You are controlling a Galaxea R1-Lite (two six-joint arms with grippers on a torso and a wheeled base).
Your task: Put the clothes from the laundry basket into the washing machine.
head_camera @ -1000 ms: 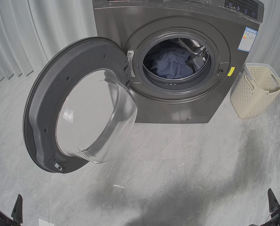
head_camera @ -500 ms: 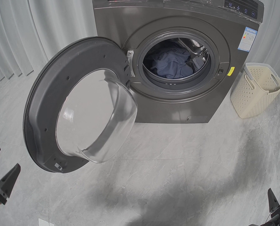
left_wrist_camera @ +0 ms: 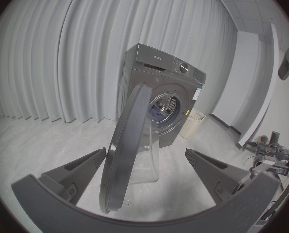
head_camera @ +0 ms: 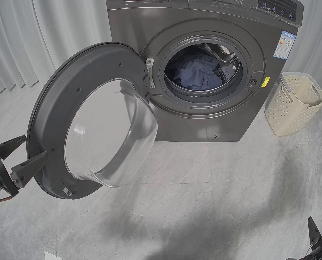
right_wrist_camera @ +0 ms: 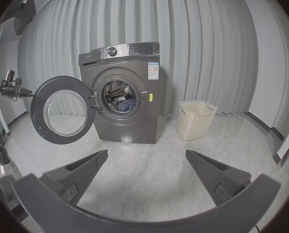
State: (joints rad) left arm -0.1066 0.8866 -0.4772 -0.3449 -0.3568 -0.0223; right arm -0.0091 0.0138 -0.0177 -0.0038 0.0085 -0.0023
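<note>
Up came the left claw (head_camera: 34, 146)! A second back it sat low at the corner of the head view; now it had climbed level with the outer rim of the open door (head_camera: 81, 76). With the clothes (head_camera: 197, 74) lying in the drum of the washing machine (head_camera: 204, 127) and none showing in the laundry basket (head_camera: 283, 116) beside it, loading looked done, and swinging that door shut was likely next. Its fingers stood wide, holding nothing, the door's edge between them; contact I couldn't confirm. The right claw (right_wrist_camera: 146, 152) hung low, wide and empty.
</note>
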